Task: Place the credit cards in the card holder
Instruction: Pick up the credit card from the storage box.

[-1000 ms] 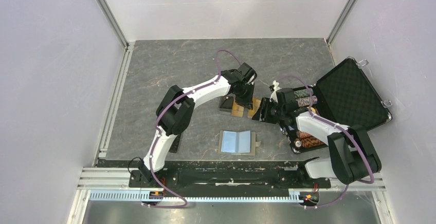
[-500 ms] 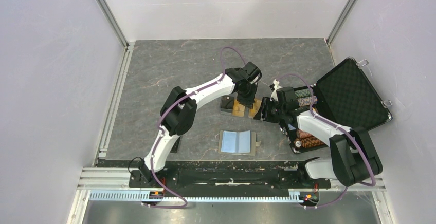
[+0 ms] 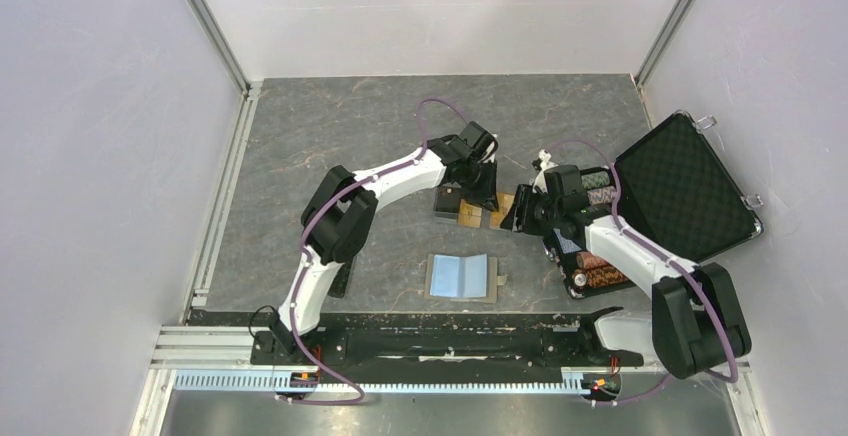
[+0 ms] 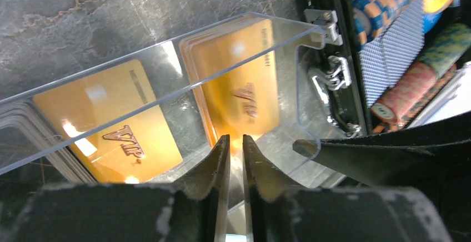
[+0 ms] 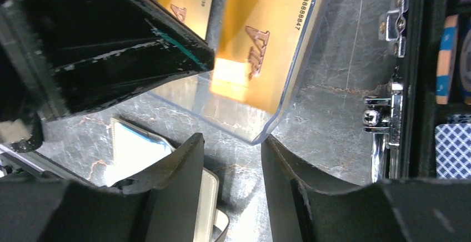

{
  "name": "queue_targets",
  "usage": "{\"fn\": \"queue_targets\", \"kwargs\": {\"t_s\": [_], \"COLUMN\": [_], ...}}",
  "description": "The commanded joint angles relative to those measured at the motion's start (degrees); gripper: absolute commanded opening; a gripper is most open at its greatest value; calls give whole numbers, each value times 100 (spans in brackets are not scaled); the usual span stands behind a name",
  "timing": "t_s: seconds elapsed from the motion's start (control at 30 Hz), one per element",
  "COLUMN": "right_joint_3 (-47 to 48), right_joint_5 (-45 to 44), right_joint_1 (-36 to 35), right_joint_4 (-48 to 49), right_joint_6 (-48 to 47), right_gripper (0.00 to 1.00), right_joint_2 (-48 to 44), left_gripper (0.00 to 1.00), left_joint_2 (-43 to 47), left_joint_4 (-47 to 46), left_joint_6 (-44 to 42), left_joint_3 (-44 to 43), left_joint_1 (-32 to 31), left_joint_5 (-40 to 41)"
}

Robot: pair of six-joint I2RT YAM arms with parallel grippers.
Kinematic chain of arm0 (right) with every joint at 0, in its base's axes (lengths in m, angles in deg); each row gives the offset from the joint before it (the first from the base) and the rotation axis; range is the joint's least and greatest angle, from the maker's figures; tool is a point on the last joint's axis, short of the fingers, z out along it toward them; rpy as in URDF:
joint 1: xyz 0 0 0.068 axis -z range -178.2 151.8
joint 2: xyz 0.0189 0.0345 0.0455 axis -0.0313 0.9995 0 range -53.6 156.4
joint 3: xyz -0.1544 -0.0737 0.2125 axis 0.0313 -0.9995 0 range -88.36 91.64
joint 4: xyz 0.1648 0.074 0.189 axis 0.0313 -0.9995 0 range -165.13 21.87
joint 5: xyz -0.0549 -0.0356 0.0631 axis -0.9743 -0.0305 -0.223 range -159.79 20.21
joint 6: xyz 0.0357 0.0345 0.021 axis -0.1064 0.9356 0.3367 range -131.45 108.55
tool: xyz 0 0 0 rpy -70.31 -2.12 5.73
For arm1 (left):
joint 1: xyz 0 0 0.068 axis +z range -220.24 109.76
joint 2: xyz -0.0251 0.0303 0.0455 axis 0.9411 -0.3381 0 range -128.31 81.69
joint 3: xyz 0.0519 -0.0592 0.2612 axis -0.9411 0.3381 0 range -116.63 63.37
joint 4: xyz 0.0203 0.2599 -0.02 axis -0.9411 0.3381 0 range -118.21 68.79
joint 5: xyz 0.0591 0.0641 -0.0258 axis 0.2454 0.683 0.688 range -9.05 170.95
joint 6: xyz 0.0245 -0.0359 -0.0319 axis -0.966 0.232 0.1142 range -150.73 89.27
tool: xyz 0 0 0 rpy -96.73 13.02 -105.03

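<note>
Two orange-gold credit cards (image 4: 116, 136) (image 4: 244, 81) lie on the table under a clear plastic cover (image 4: 239, 36). A black card (image 3: 447, 199) lies just left of them. My left gripper (image 4: 233, 142) is nearly shut above the gold cards. My right gripper (image 5: 233, 142) is open, with the cover's rounded corner (image 5: 261, 125) just past its fingertips. The card holder (image 3: 462, 277) lies open, pale blue side up, nearer the arm bases. It also shows in the right wrist view (image 5: 139, 153).
An open black chip case (image 3: 680, 188) with rows of striped poker chips (image 4: 400, 3) stands at the right, its metal latch (image 5: 389, 114) close to my right gripper. A long black bar (image 3: 341, 278) lies by the left arm.
My left gripper swung right, then back left, over the cards. My right gripper moved a little farther from the bases. The right gold card now sits slightly farther right.
</note>
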Motion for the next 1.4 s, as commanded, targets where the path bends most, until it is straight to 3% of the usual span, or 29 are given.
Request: {"fn": "queue_targets", "kwargs": {"t_s": [0.0, 0.3, 0.47, 0.57, 0.7, 0.87, 1.07, 1.2, 1.37], "right_joint_3": [435, 512, 490, 463, 454, 442, 451, 459, 459], "right_joint_5": [-74, -62, -115, -107, -107, -105, -90, -71, -63], "right_joint_1": [92, 283, 339, 356, 360, 381, 410, 420, 441], "right_joint_4": [31, -132, -192, -196, -191, -192, -218, -214, -228], "right_joint_6": [-76, -85, -133, -155, -150, -171, -179, -187, -194], "right_gripper": [45, 46, 46, 46, 46, 46, 46, 46, 46], "right_joint_2": [-368, -610, -608, -580, -571, -575, -597, -606, -617], "left_gripper": [24, 33, 51, 56, 60, 55, 39, 37, 19], "left_joint_2": [356, 207, 390, 405, 246, -67, -188, -237, -251], "left_joint_4": [-771, -969, -351, 107, 292, 63, -59, -137, -257], "left_joint_6": [402, 516, 216, -21, -116, 27, 64, 70, 109], "left_joint_3": [5, 99, 108, 8, -72, -150, -145, -133, -76], "left_joint_1": [58, 58, 49, 49, 58, 58, 58, 58, 58], "left_joint_5": [-505, -613, 330, 857, 891, 417, 295, 213, 149]}}
